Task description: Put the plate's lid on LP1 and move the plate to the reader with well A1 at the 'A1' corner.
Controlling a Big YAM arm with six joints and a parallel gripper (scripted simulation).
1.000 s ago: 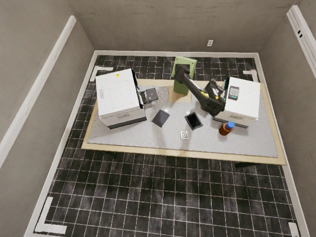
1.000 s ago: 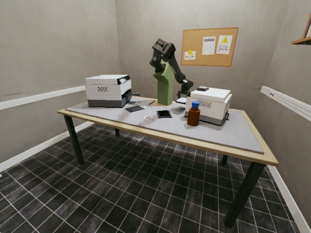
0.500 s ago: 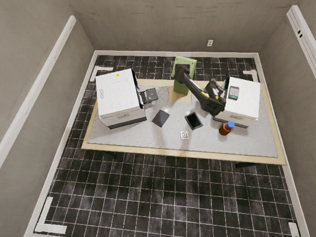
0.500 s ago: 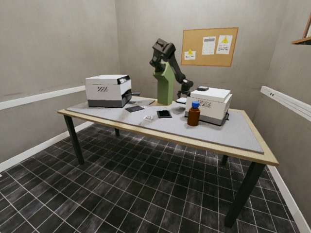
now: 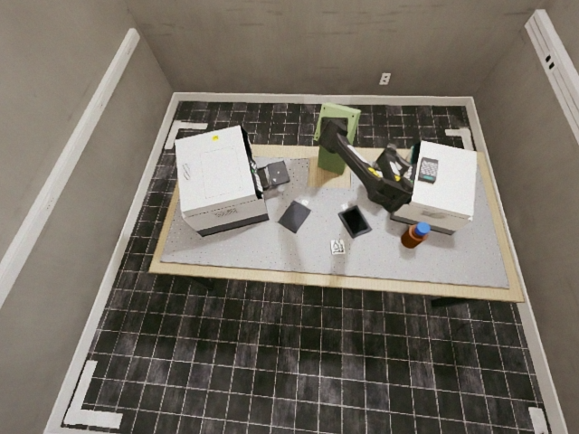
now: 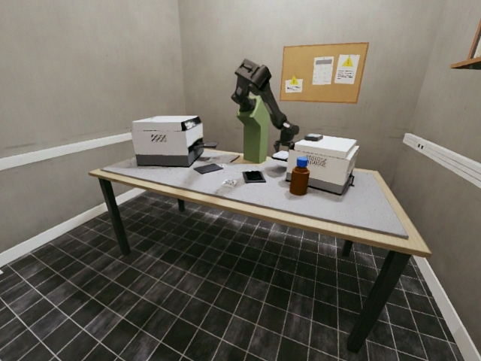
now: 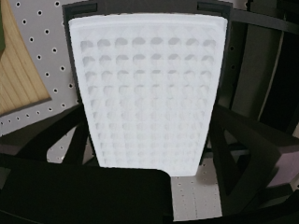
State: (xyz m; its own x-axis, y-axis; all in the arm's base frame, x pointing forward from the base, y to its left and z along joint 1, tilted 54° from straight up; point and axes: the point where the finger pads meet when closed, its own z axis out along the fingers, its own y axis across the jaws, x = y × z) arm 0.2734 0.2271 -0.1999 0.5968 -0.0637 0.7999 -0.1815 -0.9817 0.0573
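The white well plate with its clear lid (image 7: 146,90) lies on the dark stage of the dispenser (image 5: 444,184), and its wells show blurred through the lid. My gripper (image 7: 149,109) is low over it, with one finger against each long side, shut on the lid. In the top view the gripper (image 5: 403,176) is at the dispenser's left side; in the exterior view the gripper (image 6: 280,152) is just above the plate (image 6: 280,156). The reader (image 5: 217,179) stands at the left with its dark stage (image 5: 276,174) out and empty.
A brown capped bottle (image 5: 414,234) stands in front of the dispenser. A black recessed bench position (image 5: 354,221) and a flat dark one (image 5: 294,216) lie mid-bench, with a small label card (image 5: 337,246) in front. The green arm base (image 5: 334,137) is at the back.
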